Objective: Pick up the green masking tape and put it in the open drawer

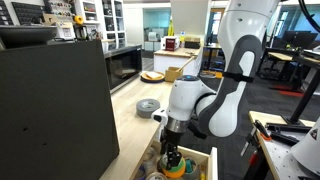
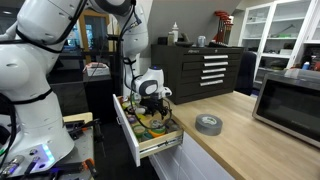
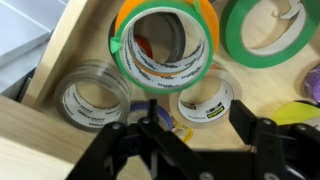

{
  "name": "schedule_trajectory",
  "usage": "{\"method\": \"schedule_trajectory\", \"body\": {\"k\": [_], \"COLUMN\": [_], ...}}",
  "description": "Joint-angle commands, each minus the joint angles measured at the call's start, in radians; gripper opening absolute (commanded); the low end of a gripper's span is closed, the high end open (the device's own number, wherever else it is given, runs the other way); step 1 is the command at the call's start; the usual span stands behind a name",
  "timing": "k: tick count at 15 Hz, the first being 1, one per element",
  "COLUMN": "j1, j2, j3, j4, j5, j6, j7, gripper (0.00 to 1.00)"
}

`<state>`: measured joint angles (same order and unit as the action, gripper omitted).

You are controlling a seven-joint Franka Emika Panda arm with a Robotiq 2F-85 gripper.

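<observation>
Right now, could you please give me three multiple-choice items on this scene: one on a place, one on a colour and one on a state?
1. Where does the grey tape roll lie? A in the drawer; B on the wooden counter; C on the floor.
2. What colour is the roll stacked against the green tape? A blue; B orange; C pink.
3. How is the drawer below the pincer? A shut; B removed; C open.

Answers: B, it rests on bare wood beside the drawer; B, the wrist view shows the orange roll hugging the green tape; C, the drawer stands pulled out, with its contents showing.
</observation>
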<state>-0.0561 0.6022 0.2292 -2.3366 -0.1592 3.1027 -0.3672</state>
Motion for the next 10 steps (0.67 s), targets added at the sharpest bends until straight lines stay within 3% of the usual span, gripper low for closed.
{"method": "schedule_trajectory", "body": {"k": [1, 4, 10], "j1": [-0.04, -0.02, 0.067], "j2": [-0.134, -0.241, -0.401], "j3": [0.042, 0.03, -0.063], "j4": [-0.03, -0.028, 0.016], "j5": [0.011, 0.035, 0.034], "j6": [-0.132, -0.272, -0.522], "j7": [0.035, 0.035, 0.144], "gripper": [1.0, 1.0, 1.0]}}
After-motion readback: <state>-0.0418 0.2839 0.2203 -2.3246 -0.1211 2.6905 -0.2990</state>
